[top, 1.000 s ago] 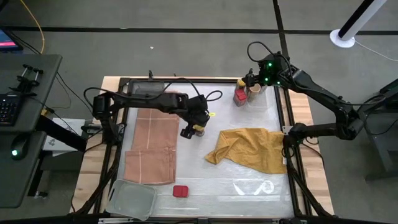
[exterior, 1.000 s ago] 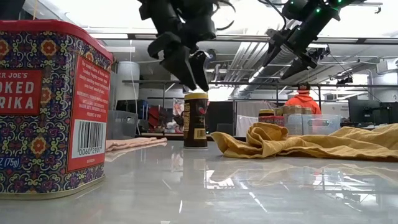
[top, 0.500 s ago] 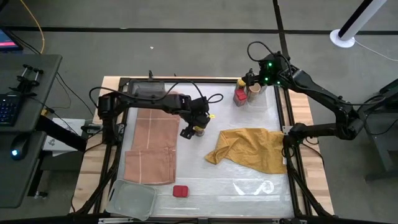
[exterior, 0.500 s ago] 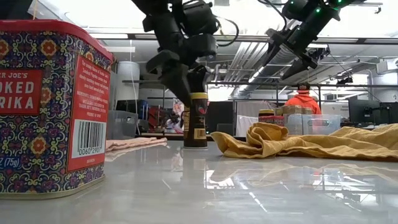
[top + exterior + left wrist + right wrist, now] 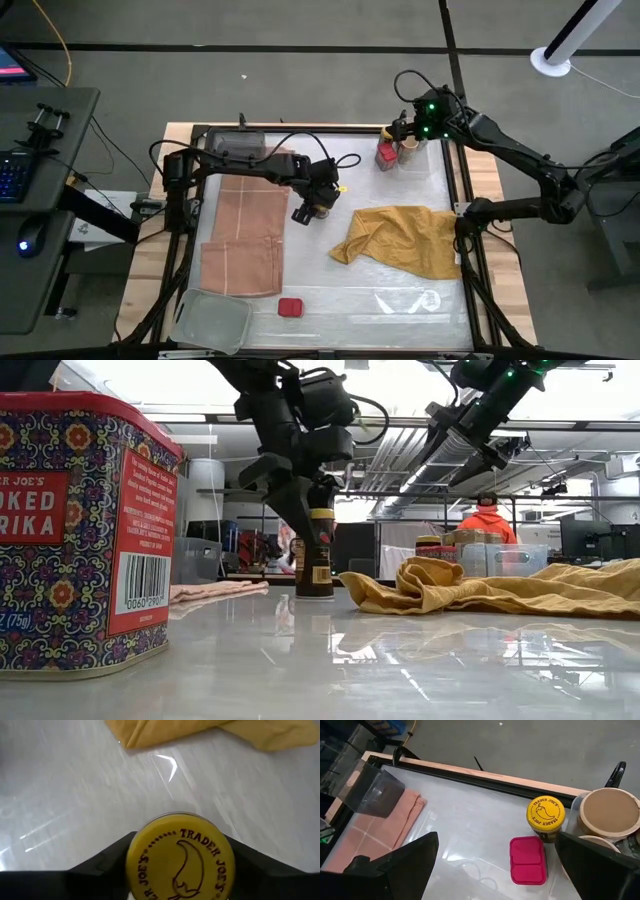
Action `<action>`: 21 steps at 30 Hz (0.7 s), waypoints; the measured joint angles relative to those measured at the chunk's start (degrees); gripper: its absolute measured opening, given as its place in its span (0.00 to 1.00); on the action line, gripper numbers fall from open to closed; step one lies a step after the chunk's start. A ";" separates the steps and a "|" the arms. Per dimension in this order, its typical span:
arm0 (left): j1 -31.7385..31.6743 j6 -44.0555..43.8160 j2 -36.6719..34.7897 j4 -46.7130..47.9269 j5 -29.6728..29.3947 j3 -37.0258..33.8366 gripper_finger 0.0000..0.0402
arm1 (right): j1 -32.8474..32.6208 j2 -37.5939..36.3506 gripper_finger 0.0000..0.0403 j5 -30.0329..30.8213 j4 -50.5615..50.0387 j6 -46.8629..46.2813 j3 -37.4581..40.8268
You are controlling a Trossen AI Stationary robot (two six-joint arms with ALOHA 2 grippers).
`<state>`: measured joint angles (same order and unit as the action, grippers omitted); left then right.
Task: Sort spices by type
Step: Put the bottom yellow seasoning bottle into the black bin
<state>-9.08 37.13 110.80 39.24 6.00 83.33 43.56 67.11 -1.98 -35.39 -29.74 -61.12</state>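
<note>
Left gripper (image 5: 317, 203) is at mid-table, down over a yellow-capped jar (image 5: 180, 864) that stands upright on the white tabletop (image 5: 390, 290); its two fingers (image 5: 102, 865) sit one on each side of the cap, spread wider than the jar, and whether they touch it cannot be told. In the low view the jar (image 5: 317, 555) stands just left of the crumpled yellow cloth (image 5: 500, 588), with the gripper (image 5: 305, 495) reaching down around its top. Right gripper (image 5: 403, 128) hovers above the far right corner, fingers (image 5: 400, 860) wide apart and holding nothing. Below it a second yellow-capped jar (image 5: 546, 816), a red tin (image 5: 527, 860) just beside it and a tan-topped jar (image 5: 610, 812) cluster together. Another red tin (image 5: 290, 308) lies at the near edge, next to the clear tray (image 5: 212, 320). A pink cloth (image 5: 245, 235) covers the left side of the table. A person in an orange hood (image 5: 488, 515) is in the background.
</note>
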 joint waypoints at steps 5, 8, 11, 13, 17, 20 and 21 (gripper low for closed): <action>-0.95 -0.26 -0.97 0.77 0.10 -0.02 0.48 | -0.23 0.00 0.98 0.46 0.07 -0.02 0.00; -3.03 -0.48 -3.56 1.46 0.09 -0.02 0.48 | -0.23 0.00 0.98 0.46 0.07 0.03 0.00; -6.72 -2.06 -8.14 3.22 0.09 -0.02 0.48 | -0.23 0.00 0.98 0.47 0.08 0.03 0.00; -10.34 -4.00 -11.95 4.19 -0.74 -0.02 0.48 | -0.21 0.00 0.98 0.53 0.08 0.05 0.00; -20.42 -8.20 -19.44 4.68 -6.12 -0.28 0.48 | -0.21 0.01 0.98 1.97 0.08 0.09 0.00; -28.95 -12.40 -23.89 5.71 -8.92 -1.49 0.48 | -0.19 0.02 0.98 2.23 0.08 0.03 0.00; -31.77 -14.24 -24.94 6.45 -8.96 -2.03 0.48 | -0.19 0.02 0.98 2.23 0.08 0.03 0.00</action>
<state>-40.85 22.89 85.86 45.69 -2.96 81.30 43.37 67.13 0.25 -35.31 -29.71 -61.12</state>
